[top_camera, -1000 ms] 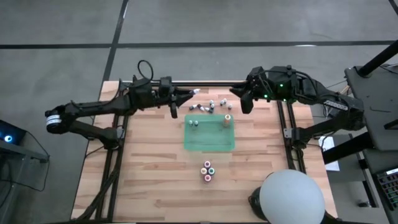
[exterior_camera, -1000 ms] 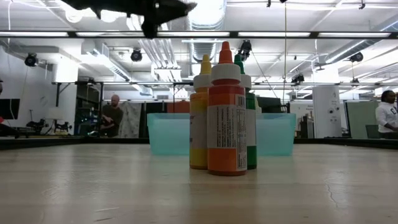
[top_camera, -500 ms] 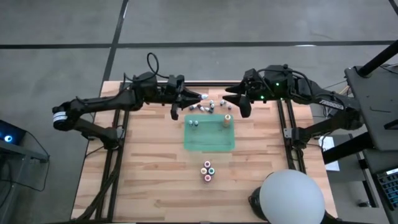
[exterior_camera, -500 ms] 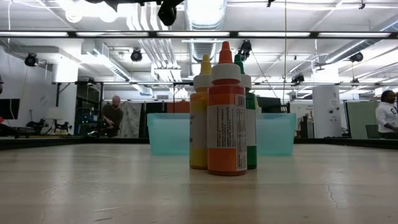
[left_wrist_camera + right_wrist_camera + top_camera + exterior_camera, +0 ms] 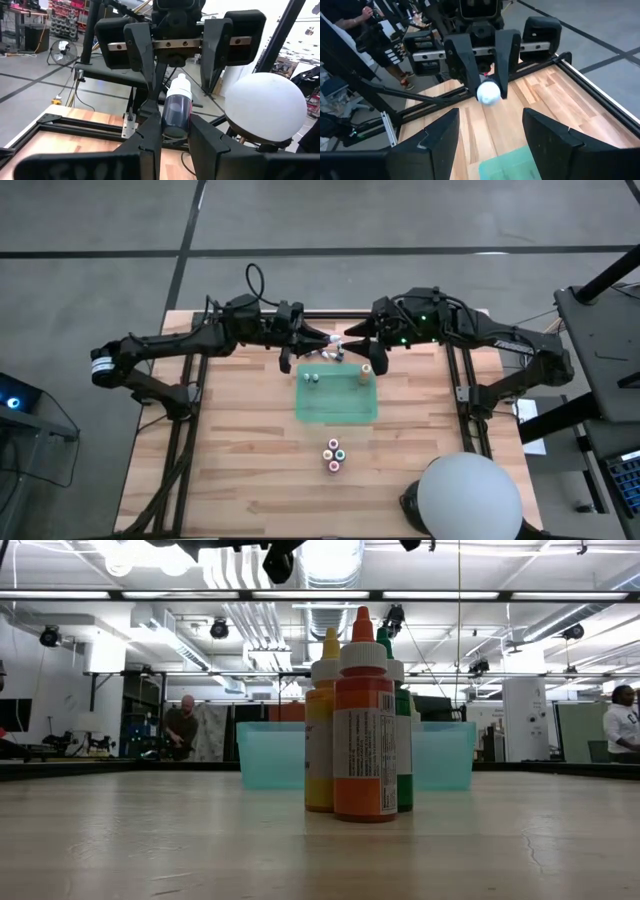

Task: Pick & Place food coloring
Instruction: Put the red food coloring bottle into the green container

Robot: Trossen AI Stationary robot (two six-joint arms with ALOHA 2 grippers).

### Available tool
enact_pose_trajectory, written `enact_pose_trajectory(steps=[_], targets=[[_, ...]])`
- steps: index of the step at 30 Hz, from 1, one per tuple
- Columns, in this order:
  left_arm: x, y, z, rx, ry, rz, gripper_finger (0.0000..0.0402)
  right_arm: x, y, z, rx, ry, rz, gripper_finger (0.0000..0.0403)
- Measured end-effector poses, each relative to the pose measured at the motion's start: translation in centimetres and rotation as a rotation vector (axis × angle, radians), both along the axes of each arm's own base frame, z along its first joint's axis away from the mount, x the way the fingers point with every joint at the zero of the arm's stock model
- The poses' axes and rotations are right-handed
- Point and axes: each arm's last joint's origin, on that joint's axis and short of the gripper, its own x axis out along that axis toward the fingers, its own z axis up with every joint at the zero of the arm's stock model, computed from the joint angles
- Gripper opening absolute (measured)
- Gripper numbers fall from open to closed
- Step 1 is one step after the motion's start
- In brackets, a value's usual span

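Over the table's far middle my left gripper (image 5: 328, 343) is shut on a tiny food coloring bottle (image 5: 176, 107) with a dark body and white cap (image 5: 488, 93). My right gripper (image 5: 357, 345) faces it, open, with one finger on each side of the cap and not touching it. On the green mat (image 5: 336, 405) stand two small bottles (image 5: 312, 378) and a yellow-orange bottle (image 5: 366, 372). More tiny bottles (image 5: 340, 354) lie behind the mat. A cluster of bottles (image 5: 335, 454) stands upright near the front, and the low view shows it as orange (image 5: 364, 730), yellow and green. My left gripper pinches the bottle's dark body (image 5: 175, 117) between its two fingers. The fingers lie level, coming from the table's left. The bottle lies along them with its capped end sticking out past the fingertips toward my right gripper. It is lifted clear of the table.
A white dome (image 5: 468, 495) sits at the table's near right corner. Black frame rails (image 5: 460, 385) run along the table's sides. Bare wood (image 5: 240, 450) lies near and left of the mat. A person (image 5: 182, 727) stands in the room beyond.
Both grippers have closed in on each other above the far middle of the table. My left gripper went toward the right edge with the bottle, and my right gripper toward the left edge until its fingers flank the bottle's cap.
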Motion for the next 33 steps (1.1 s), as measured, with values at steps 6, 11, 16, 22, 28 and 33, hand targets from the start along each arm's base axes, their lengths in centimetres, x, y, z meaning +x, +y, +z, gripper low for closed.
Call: enact_pose_trajectory(steps=[6,11,16,22,28,33], targets=[[0.0,0.0,-0.1,-0.002,0.006,0.0,0.0053,0.8,-0.2,0.0,-0.015,-0.032,0.004,0.021],[0.1,0.0,-0.3,-0.004,0.01,0.001,0.0053,1.2,-0.3,-0.4,-0.017,-0.02,0.004,0.021],[0.1,0.0,-0.3,-0.004,0.011,0.001,0.0053,1.6,-0.4,-0.8,-0.016,-0.004,0.005,0.021],[0.1,0.0,-0.3,-0.005,0.012,0.001,0.0053,2.1,-0.5,-1.3,-0.017,0.013,0.006,0.021],[0.1,0.0,-0.3,-0.006,0.012,0.001,0.0053,2.1,-0.5,-1.3,-0.016,0.013,0.005,0.0203],[0.1,0.1,-0.6,-0.015,0.037,0.016,0.0053,1.9,-0.4,-1.1,-0.015,0.005,0.005,0.0188]])
